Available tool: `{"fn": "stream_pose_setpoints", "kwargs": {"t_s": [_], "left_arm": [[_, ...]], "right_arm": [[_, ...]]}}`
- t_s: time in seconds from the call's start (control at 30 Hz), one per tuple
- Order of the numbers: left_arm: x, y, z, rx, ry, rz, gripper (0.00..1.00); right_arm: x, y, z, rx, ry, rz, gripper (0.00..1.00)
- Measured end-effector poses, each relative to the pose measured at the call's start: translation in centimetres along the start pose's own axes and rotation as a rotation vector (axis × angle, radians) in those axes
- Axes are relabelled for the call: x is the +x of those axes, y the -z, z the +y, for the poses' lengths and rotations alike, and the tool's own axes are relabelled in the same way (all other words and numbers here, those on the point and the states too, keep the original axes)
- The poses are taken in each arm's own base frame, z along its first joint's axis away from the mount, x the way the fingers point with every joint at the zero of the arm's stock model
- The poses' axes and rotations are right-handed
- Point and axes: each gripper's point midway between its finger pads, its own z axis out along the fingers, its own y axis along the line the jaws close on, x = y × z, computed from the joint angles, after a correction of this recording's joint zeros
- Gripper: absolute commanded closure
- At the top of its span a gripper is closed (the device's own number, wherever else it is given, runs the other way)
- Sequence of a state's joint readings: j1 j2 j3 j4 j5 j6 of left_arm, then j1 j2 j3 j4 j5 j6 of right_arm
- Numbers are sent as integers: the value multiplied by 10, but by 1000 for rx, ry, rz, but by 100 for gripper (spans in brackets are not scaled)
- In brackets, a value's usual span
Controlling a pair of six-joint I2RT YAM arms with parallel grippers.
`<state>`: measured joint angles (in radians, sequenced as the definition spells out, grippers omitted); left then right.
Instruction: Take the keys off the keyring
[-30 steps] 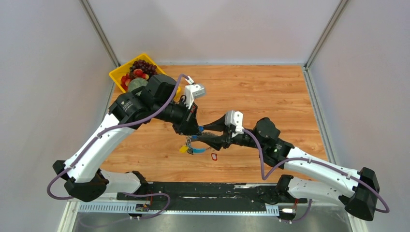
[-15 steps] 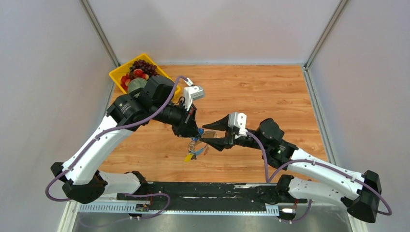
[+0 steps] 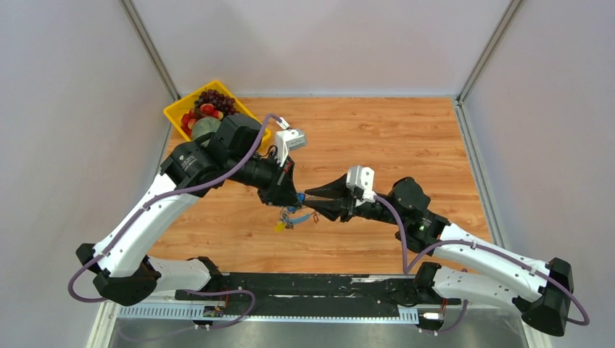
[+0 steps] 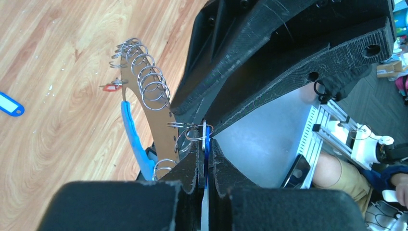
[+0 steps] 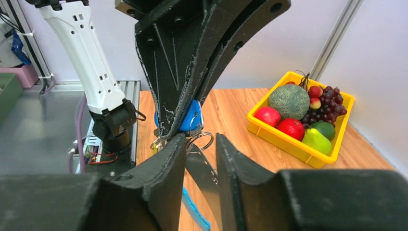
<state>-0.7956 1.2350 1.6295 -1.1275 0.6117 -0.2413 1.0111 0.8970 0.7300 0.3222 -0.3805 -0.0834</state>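
— Left gripper [image 3: 296, 199], black and two-fingered on its white arm, is clenched on a small blue-headed key [image 5: 192, 118], which shows edge-on between its pads in the left wrist view.
— And the right gripper [image 3: 313, 201]?
— Its black jaws stand a little apart, just beside the left one's tips. A strip of the floppy keyring [image 4: 131, 137], a brown band with silvery metal rings, passes between them. I cannot tell whether they pinch it.
— Where does that keyring sit?
— It hangs in the air under both grippers, above the near middle of the orange-brown wooden table [image 3: 406, 138]. A yellow-headed key [image 3: 278, 226] dangles from it.
— And the room?
— Pale grey walls [image 3: 319, 43] close three sides, with aluminium posts [image 3: 149, 47] at the far corners. A yellow plastic tray [image 3: 174, 112] of fruit sits in the far left corner, well apart from the keyring. A small blue tag [image 4: 9, 103] lies flat on the wood.
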Motion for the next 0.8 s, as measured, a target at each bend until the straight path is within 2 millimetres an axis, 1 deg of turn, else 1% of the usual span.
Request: {"fn": "stream_pose_setpoints", "kwargs": {"t_s": [0.07,0.53,0.67,0.8], "left_arm": [[1,1,0,-2,1,0,100],[4,2,-1,-4,12,9,100],[4,2,0,-9,14,11,100],[2,2,2,-18,9,3,100]], "right_arm": [[0,-1,0,-2,-4,2,58],[4,-3,1,-15,-25,13,58],[5,-4,2,-21,-32,16,72],[6,-3,3,-22,-34,22,81]]}}
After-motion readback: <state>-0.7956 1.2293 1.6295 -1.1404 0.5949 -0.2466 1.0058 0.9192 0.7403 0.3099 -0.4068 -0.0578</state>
